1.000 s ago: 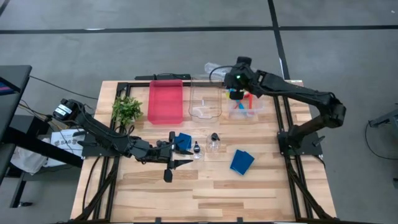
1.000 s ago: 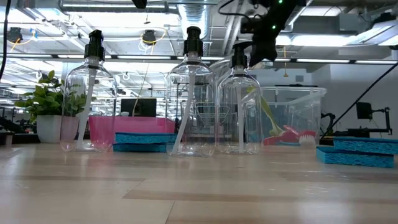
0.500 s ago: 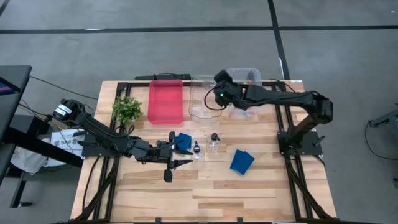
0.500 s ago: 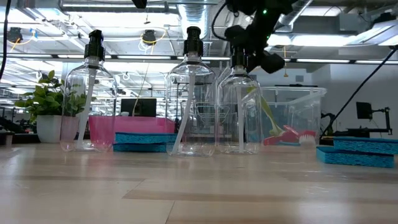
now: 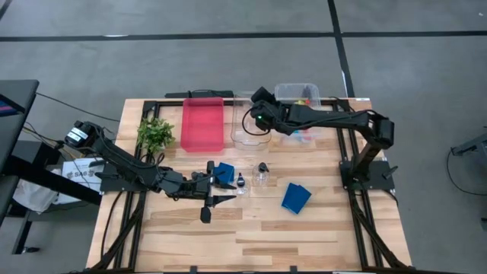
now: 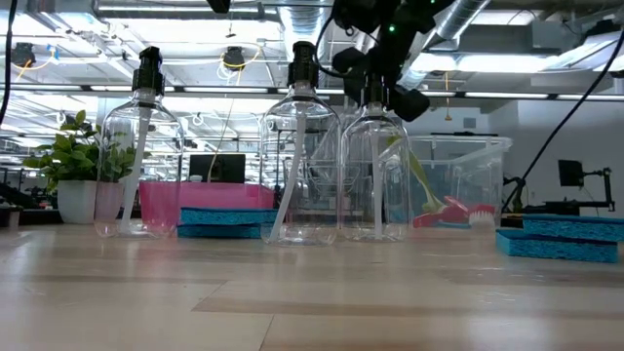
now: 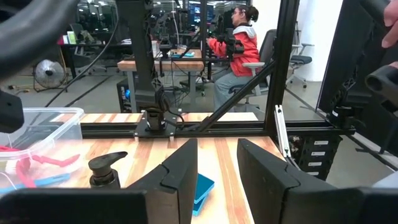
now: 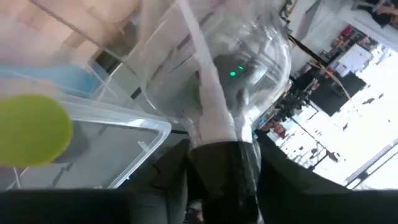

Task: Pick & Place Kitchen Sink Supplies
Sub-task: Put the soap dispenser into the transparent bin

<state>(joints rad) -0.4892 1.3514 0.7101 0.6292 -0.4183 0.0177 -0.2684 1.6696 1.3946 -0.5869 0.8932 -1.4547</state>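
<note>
Brushes (image 5: pixel 303 129), thin red and blue ones, already lie in the clear plastic bin (image 5: pixel 298 93). Beside it, the right gripper (image 5: pixel 259 122) holds a clear pump bottle (image 8: pixel 211 81). Blue sponges (image 5: pixel 296 198) and bottles (image 5: pixel 261 173) remain; left gripper (image 5: pixel 217 188) waits nearby, half open, empty.

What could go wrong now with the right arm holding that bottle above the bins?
1. The right gripper grips the clear bottle only at its neck, tilted; it may slip or swing before release.
2. Dropped onto the rim of the clear bin, it could bounce out or shove the bin.
3. The left gripper sits open beside a sponge and a small bottle; any sweep could topple that bottle.
</note>
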